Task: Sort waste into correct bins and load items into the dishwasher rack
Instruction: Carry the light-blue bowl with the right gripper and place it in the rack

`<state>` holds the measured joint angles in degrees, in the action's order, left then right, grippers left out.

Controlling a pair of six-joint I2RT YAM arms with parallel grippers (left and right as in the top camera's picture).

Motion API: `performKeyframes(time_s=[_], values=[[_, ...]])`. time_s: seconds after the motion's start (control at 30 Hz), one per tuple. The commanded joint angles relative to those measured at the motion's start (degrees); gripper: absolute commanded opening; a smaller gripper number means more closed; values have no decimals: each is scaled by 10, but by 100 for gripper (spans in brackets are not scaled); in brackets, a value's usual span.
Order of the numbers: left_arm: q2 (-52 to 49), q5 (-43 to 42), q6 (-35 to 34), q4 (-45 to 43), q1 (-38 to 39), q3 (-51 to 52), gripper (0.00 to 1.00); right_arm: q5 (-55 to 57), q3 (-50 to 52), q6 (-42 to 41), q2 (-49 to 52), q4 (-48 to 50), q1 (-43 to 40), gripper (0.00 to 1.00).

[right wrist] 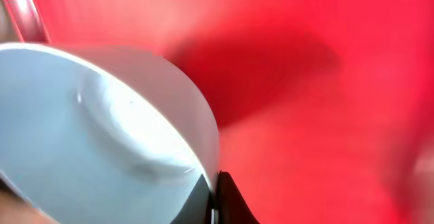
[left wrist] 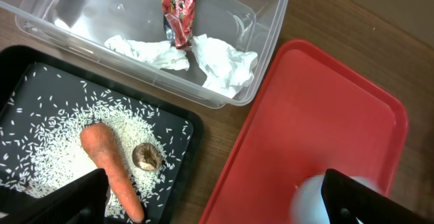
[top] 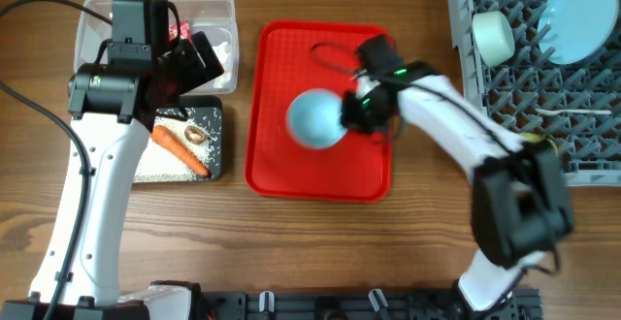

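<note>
Bowl (top: 312, 118) rim clamped in R end effector (top: 351, 114); L end effector (left wrist: 213, 197) apart; wrapper (left wrist: 180, 7) txt illegible.

The flat tray (top: 320, 179) is plain red and the bowl (top: 315, 118) above it pale blue. The carrot (left wrist: 108, 159) is orange, the rice grains (left wrist: 57, 163) white speckles on a black tray (left wrist: 178, 132). The wrapper (left wrist: 180, 10) is shiny red with silver, the tissue (left wrist: 220, 61) white, the rack (top: 505, 78) a grey lattice

Bowl (top: 315, 118) above flat tray (top: 277, 170), centre; tub (top: 219, 12) behind shallow tray (top: 217, 147), left; rack (top: 505, 89) right, holding plate (top: 579, 15).
</note>
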<state>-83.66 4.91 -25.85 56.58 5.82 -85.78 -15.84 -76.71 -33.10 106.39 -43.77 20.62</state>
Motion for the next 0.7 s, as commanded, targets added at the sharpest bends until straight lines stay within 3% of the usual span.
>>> performKeyframes(time_s=[0.0,0.1,0.33,0.5,0.67], values=[[-1,10,1,-1,-4,-2,100,276,-25,27,-98,5,-43,4],[-1,10,1,-1,-4,-2,100,477,-25,26,-150,18,-75,5],[-1,10,1,-1,-4,-2,100,760,-24,55,-176,21,-139,4],[-1,10,1,-1,-4,-2,100,795,-24,243,-166,22,-188,4],[-1,10,1,-1,-4,-2,100,795,-24,257,-166,43,-230,4]])
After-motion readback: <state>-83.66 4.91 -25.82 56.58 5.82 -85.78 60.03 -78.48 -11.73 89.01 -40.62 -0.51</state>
